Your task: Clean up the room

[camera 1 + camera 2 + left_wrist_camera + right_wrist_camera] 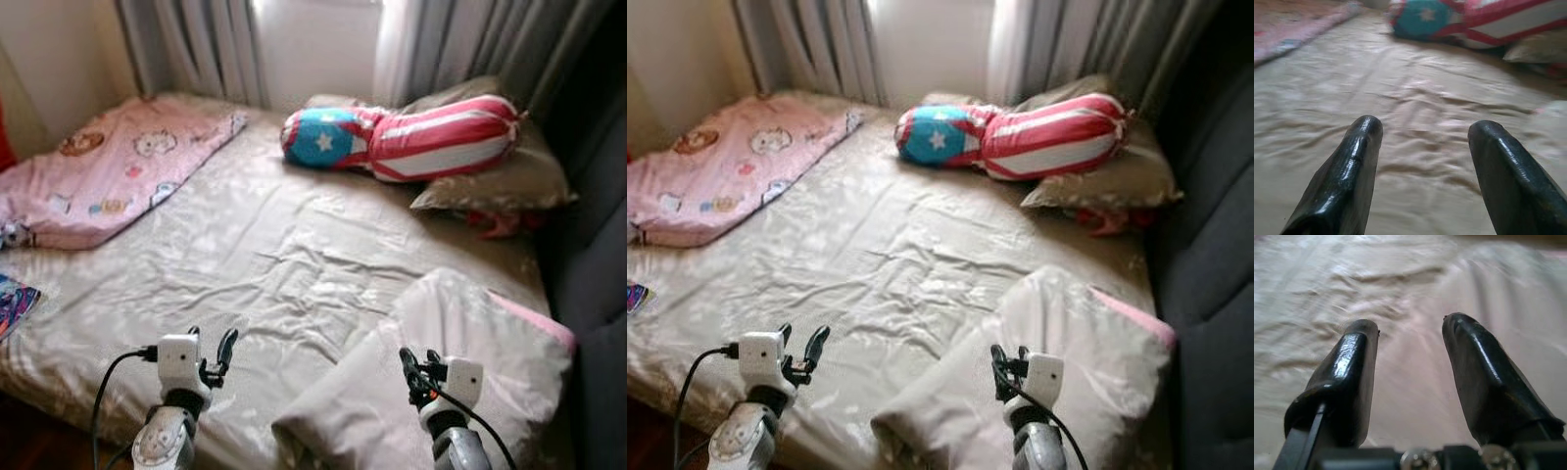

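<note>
Right gripper (1410,328) parted; blurry bedding (1415,279).

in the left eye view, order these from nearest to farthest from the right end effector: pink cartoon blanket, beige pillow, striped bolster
Measured from the right end effector, open at the bed's near edge:
1. Beige pillow: under the striped bolster, on the far right of the bed.
2. Striped bolster: far side of the bed, toward the right, by the curtains.
3. Pink cartoon blanket: far left corner, across the bed.
</note>
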Tool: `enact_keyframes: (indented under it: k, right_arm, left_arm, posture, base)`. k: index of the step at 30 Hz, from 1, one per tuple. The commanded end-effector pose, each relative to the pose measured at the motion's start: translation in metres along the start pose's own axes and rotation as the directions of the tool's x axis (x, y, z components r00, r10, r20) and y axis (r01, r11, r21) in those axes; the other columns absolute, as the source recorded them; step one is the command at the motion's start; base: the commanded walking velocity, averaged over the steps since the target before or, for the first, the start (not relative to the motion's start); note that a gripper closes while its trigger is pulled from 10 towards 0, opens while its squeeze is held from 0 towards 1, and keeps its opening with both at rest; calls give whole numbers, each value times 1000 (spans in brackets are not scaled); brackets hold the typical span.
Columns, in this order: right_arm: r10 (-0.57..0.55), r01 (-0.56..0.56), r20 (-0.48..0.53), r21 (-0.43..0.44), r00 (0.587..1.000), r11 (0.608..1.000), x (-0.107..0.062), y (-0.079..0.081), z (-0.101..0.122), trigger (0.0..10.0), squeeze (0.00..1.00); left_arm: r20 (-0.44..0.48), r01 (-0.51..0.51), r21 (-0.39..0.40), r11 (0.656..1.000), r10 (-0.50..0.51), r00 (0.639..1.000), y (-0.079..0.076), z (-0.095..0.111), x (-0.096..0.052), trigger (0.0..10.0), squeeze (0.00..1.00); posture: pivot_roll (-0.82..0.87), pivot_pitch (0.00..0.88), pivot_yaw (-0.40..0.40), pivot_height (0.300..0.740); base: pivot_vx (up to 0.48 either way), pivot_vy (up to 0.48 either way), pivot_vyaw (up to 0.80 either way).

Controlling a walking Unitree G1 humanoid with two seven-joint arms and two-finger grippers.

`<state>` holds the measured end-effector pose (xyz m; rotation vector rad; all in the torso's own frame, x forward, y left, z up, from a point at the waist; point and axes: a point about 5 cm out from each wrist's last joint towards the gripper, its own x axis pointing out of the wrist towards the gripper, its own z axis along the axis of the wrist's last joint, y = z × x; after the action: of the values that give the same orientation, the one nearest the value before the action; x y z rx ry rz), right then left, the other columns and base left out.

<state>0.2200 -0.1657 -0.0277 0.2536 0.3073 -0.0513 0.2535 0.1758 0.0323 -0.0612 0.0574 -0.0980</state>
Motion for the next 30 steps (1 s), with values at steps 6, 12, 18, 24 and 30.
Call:
enact_keyframes:
  k: [6,12,18,24,30]
  right_arm:
    - [-29,29,9,5,1000,1000,1,1,1,10000,0]
    - [-84,84,15,-15,996,996,3,-7,4,10000,0]
    - [-142,141,-3,-39,990,989,5,-16,6,10000,0]
    - [-111,112,26,-47,993,993,5,-12,8,10000,0]
    - [-119,120,29,-53,993,991,6,-11,9,10000,0]
  left_arm:
    - [-19,10,8,1000,-10,1000,4,-2,-1,10000,0]
    - [-38,49,12,999,-49,998,-1,-6,-2,10000,0]
    - [-37,45,11,999,-45,998,0,-6,-2,10000,0]
    - [-31,26,4,1000,-26,999,0,-6,-1,10000,0]
    - [-29,30,1,1000,-30,999,-1,-6,0,10000,0]
  posture:
    - [-19,0,-43,740]
    - [-16,0,-47,740]
    - [-16,0,-49,715]
    - [-14,0,-51,700]
    - [-14,0,-51,700]
  base:
    - [0,0,0]
    - [0,0,0]
    - [0,0,0]
    - [0,0,0]
    - [0,0,0]
